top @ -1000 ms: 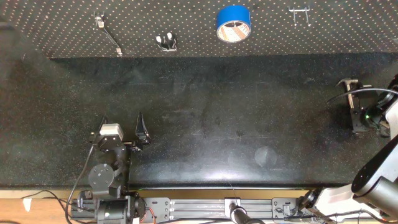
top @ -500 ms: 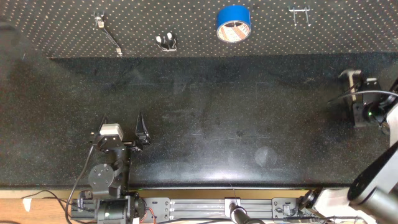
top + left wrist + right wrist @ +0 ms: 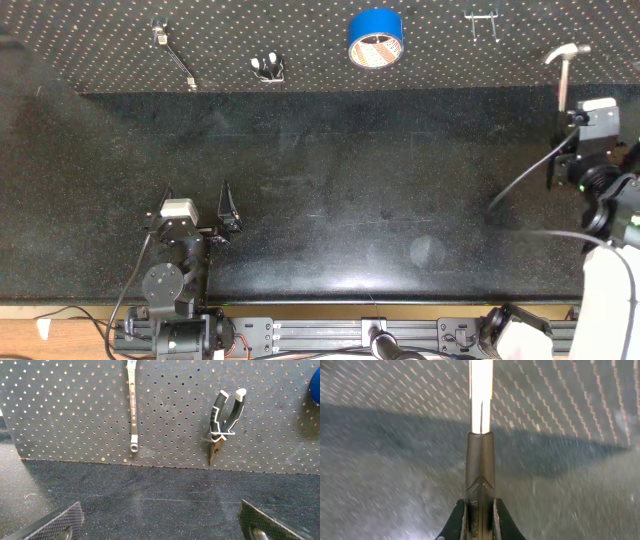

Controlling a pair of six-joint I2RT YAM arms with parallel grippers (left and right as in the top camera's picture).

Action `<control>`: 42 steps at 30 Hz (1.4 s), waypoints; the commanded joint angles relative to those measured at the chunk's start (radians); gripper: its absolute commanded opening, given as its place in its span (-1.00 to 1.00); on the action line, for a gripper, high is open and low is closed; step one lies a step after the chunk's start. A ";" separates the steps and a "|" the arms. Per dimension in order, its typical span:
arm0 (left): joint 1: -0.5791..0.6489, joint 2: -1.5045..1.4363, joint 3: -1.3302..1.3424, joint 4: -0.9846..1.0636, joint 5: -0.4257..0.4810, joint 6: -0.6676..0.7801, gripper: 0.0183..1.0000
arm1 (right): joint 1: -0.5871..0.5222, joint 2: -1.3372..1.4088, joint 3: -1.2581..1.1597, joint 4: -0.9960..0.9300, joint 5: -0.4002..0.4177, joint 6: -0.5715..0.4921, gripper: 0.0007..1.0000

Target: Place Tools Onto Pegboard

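Hammer (image 3: pixel 565 58) is held lifted at the far right before the pegboard (image 3: pixel 100 40), its dark grip clamped in our right pincer (image 3: pixel 480 517). We judge we are carrying it to hang; next its head must meet the free hook (image 3: pixel 482 22) further left. It has a bright shaft and a claw head. Our left pincer (image 3: pixel 160 525) gapes wide and empty.

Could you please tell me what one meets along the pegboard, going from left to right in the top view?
First the wrench, then the pliers, the blue tape roll, the empty hook, and last the hammer.
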 commanded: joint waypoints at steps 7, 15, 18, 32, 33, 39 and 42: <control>0.004 -0.010 -0.001 -0.008 0.011 0.009 0.99 | 0.226 -0.020 -0.008 0.090 -0.041 0.092 -0.85; 0.004 -0.010 -0.001 -0.008 0.011 0.009 0.99 | 0.256 0.070 -0.008 0.174 -0.041 0.096 -0.85; 0.004 -0.010 -0.001 -0.008 0.011 0.009 0.99 | 0.256 0.097 -0.008 0.207 -0.041 0.096 -0.85; 0.004 -0.010 -0.001 -0.008 0.011 0.009 0.99 | 0.297 0.190 -0.008 0.304 -0.030 0.096 -0.85; 0.004 -0.010 -0.001 -0.008 0.011 0.009 0.99 | 0.297 0.197 -0.008 0.305 -0.030 0.096 -0.85; 0.004 -0.010 -0.001 -0.008 0.011 0.009 0.99 | 0.297 0.240 -0.008 0.355 -0.029 0.096 -0.85; 0.004 -0.010 -0.001 -0.008 0.011 0.009 0.99 | 0.297 0.259 -0.008 0.370 -0.006 0.101 -0.85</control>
